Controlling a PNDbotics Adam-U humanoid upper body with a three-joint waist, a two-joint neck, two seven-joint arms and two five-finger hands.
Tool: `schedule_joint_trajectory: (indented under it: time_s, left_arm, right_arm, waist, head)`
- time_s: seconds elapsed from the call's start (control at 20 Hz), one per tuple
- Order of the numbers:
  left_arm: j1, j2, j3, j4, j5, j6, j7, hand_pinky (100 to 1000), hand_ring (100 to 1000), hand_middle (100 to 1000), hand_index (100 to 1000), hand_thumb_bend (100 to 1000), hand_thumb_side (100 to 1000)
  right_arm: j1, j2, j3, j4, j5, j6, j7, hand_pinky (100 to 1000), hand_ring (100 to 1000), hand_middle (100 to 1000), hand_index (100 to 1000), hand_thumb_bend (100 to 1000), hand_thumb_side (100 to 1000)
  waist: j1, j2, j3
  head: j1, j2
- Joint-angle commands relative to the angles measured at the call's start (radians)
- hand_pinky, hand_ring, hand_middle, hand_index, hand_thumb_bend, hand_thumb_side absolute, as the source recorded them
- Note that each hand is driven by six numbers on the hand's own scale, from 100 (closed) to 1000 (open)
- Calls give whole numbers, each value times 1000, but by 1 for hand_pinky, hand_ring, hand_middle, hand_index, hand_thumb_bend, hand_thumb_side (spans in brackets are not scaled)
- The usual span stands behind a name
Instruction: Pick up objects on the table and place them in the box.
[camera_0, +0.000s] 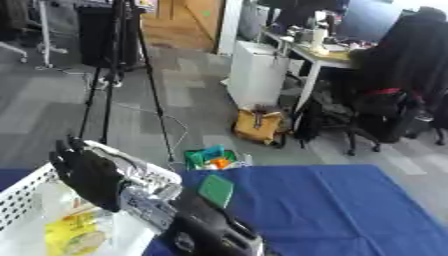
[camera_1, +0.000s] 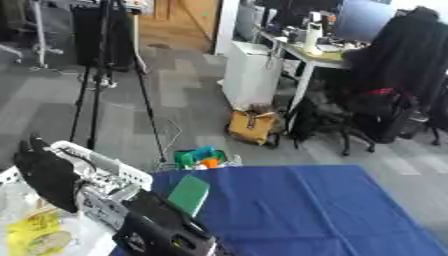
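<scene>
At the far left a white basket with perforated walls sits on the table, and inside it lies a clear bag holding something yellow. The robot's right hand is raised over the basket's near wall, its black fingers straight and close together, pointing up and away; it holds nothing. Its silver wrist and black forearm run down toward the bottom edge of the view. Just right of the forearm a flat green card-like thing stands tilted on the blue tablecloth, close to the basket's right corner and outside it. Beyond the table's far edge, on the grey floor, rests a small heap of green and orange items. A black tripod stands behind the basket. Farther right are a yellow bag on the floor, a white cabinet, and a desk with a dark office chair. The left hand does not appear in either view.
</scene>
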Motion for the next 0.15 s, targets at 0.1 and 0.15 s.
schedule_joint_trajectory:
  time_s: [0.1, 0.15]
  left_arm:
    - [-7, 5, 3, -14, -1, 1, 1, 764, 764, 843, 781, 100, 995]
    - [-4, 6, 5, -14, -1, 2, 2, 764, 764, 843, 782, 100, 995]
  right_arm:
    - [-28, -18, -2, -65, -44, 6, -3, 916, 1000, 1000, 1000, 553, 681]
    - [-28, -22, 1, -87, -62, 9, -7, 913, 1000, 1000, 1000, 523, 691]
  waist:
    - [18, -39, -9]
    - [21, -45, -15]
  head:
    - [22, 7]
    - [36, 13]
